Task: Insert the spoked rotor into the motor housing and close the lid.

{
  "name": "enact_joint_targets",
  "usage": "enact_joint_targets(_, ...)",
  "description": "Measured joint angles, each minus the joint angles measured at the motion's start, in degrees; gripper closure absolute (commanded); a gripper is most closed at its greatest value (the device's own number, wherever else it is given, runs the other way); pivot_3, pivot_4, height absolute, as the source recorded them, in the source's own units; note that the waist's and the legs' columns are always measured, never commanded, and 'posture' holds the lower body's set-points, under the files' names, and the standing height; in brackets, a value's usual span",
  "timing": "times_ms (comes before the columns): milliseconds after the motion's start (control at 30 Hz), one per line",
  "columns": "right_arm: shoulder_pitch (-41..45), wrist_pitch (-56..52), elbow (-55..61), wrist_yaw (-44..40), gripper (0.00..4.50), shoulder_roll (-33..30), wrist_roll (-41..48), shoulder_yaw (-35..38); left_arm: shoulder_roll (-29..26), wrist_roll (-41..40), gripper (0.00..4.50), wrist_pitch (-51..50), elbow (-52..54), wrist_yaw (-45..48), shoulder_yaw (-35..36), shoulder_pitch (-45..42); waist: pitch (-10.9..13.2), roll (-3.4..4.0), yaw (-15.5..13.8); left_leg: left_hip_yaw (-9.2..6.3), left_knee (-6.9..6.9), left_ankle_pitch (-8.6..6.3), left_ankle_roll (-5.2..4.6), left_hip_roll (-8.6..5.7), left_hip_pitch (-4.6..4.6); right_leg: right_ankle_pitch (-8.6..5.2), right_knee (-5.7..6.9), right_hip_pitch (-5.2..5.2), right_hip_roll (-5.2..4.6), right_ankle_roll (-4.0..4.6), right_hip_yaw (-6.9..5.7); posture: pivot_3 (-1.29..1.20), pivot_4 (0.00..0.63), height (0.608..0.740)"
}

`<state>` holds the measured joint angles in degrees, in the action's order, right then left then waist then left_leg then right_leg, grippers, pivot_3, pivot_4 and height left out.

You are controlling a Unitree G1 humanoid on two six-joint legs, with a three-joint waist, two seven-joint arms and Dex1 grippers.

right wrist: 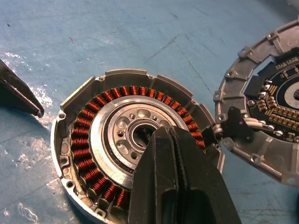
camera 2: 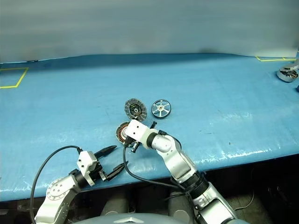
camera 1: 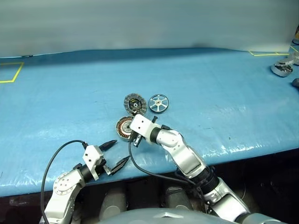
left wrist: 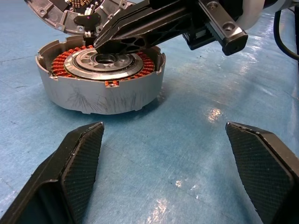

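Note:
The motor housing (right wrist: pixel 93 140), a silver-rimmed puck with copper windings, sits on the blue table near the front edge. My right gripper (right wrist: pixel 161 133) is shut and empty, its tips just over the housing's pale centre; from the side they show as the right fingertips (left wrist: pixel 100 43). The lid (camera 1: pixel 135 103), a grey segmented disc with a dark centre, lies just behind the housing. The spoked rotor (camera 1: pixel 158 103) lies flat to the lid's right, untouched. My left gripper (camera 1: pixel 117 153) stands open and empty, a short way in front of the housing (left wrist: pixel 100 79).
Blue table cover (camera 1: pixel 210 93) with open room all round the three parts. Other silver parts (camera 1: pixel 282 69) sit at the far right edge. Yellow tape marks (camera 1: pixel 11 72) lie at the far left. A black cable (camera 1: pixel 56 156) loops from my left wrist.

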<state>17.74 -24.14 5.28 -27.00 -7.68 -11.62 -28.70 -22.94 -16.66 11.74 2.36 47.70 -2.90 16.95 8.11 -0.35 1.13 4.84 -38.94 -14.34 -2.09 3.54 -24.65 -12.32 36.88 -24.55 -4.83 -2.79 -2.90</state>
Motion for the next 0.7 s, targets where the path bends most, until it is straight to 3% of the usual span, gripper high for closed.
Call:
enact_joint_targets(200, -1.6, -0.3, 8.8, 0.8, 4.46, -1.0, 3.3, 6.2, 0.0, 0.0, 0.05, 0.0, 0.0, 0.3, 0.0, -0.1, 0.1, 0.07, 0.0, -0.01, 0.01, -0.01, 0.01, 0.00, -0.02, -0.01, -0.02, -0.02, 0.01, -0.01, -0.01, 0.00, 0.150, 0.740)
enact_joint_targets(367, -6.2, -7.3, 15.6, -2.8, 4.46, -9.3, 4.3, 7.7, -0.2, -0.1, 0.05, -0.1, -0.1, 0.9, 0.1, -0.6, 0.1, 0.07, -0.4, -0.01, 0.03, -0.05, 0.00, -0.04, -0.05, -0.03, -0.06, -0.03, -0.03, 0.05, -0.01, 0.00, 0.150, 0.740)
enact_joint_targets(467, -7.3, -11.5, 16.2, -3.3, 3.88, -13.3, 4.2, 10.7, -0.2, -0.3, 0.05, -0.1, -0.1, 1.2, 0.1, -0.6, 0.1, 0.05, -0.4, 0.01, 0.03, -0.05, 0.01, -0.02, -0.04, -0.03, -0.06, -0.04, -0.02, 0.04, -0.01, 0.00, 0.150, 0.740)
enact_joint_targets(567, -6.6, -12.9, 15.4, -1.6, 2.91, -13.6, 3.8, 12.5, -0.2, -0.3, 0.05, -0.1, -0.2, 1.6, 0.1, -0.8, 0.1, 0.06, -0.2, 0.00, 0.03, -0.06, 0.04, -0.01, -0.03, -0.10, -0.05, -0.06, 0.17, 0.02, -0.01, 0.00, 0.150, 0.740)
enact_joint_targets(700, -1.6, -12.4, 9.3, 3.4, 2.91, -9.9, 2.9, 13.5, -0.1, -0.3, 0.05, -0.1, -0.5, 2.2, 0.1, -1.7, 0.1, 0.07, 0.0, -0.02, 0.03, -0.03, 0.10, 0.00, -0.03, -0.10, -0.02, -0.08, 0.33, 0.12, -0.03, 0.00, 0.150, 0.740)
